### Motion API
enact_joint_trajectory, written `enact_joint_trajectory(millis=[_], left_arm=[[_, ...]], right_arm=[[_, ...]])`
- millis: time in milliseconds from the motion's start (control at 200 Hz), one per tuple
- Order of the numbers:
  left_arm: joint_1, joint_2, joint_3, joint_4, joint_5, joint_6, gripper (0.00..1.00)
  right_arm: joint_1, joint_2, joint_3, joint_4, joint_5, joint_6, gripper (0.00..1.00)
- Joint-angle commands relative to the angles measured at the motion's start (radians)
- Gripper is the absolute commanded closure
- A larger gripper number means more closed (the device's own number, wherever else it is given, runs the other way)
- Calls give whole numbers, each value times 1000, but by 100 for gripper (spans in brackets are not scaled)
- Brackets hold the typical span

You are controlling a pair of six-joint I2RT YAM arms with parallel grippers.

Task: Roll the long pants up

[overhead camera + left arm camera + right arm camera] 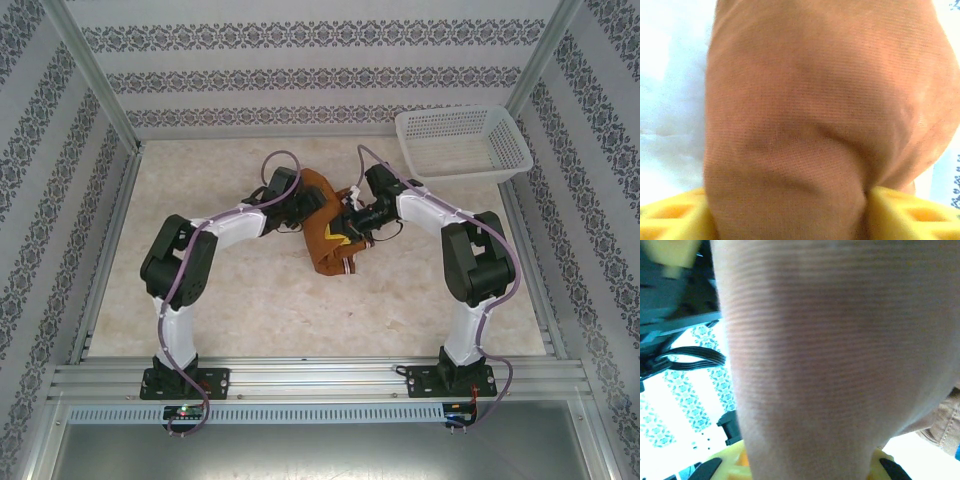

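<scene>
The long pants (322,200) lie bunched as a thick rust-brown bundle at the middle of the table, a pale striped edge at its near end. My left gripper (303,208) reaches in from the left and my right gripper (347,224) from the right, so both meet at the bundle. In the left wrist view the brown cloth (815,100) bulges between the yellow fingers (910,212) and fills the left gripper (787,202) from side to side. In the right wrist view the cloth (830,340) is pinched in the right gripper (804,462) between its yellow fingers (725,462).
A white mesh basket (460,172) stands at the far right corner, apart from the arms. The beige marbled table (200,300) is ringed by metal rails and patterned walls. Bare table surface lies to the left of the bundle and in front of it.
</scene>
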Motion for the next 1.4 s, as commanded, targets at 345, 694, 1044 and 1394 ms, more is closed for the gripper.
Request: enact_joint_trajectory(millis=[345,694,1044,1394], left_arm=[[-4,0,97,-273,-61,85,100],[-3,-39,81,-374,-94,18,100],[-5,-66,87,-442,-94,-17,100],[36,-68,89,-424,-69,-6,100]], right_arm=[[154,-76,208,-516,670,-181,2],[483,-8,566,-700,1187,-11,2],[682,319,714,-854,1626,11,2],[710,203,553,-752,1650,50,2]])
